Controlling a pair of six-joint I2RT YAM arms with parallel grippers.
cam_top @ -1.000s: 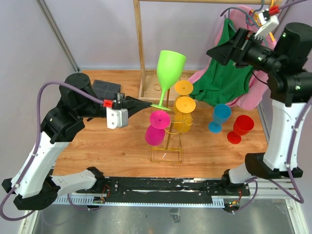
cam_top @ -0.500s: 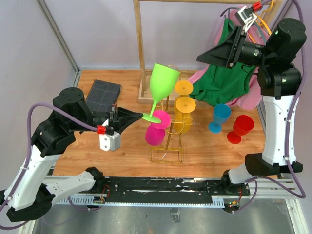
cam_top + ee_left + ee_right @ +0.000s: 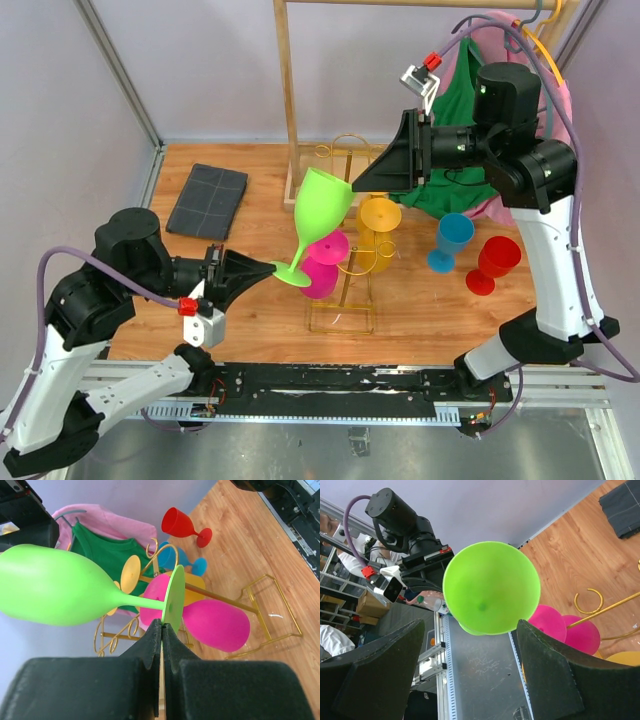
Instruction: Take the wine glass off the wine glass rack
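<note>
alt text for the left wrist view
The left gripper pinches the foot of a green wine glass, held sideways. Behind, the gold wire rack carries a pink glass and a yellow glass; a red glass stands on the table.

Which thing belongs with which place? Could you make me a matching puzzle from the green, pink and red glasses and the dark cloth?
Things:
1. green glass
2. pink glass
3. red glass
4. dark cloth

Places:
A. lying flat on the table
B. pinched by its foot in the left gripper
C. standing on the table
D. hanging on the gold rack

Pairs: 1-B, 2-D, 3-C, 4-A
</note>
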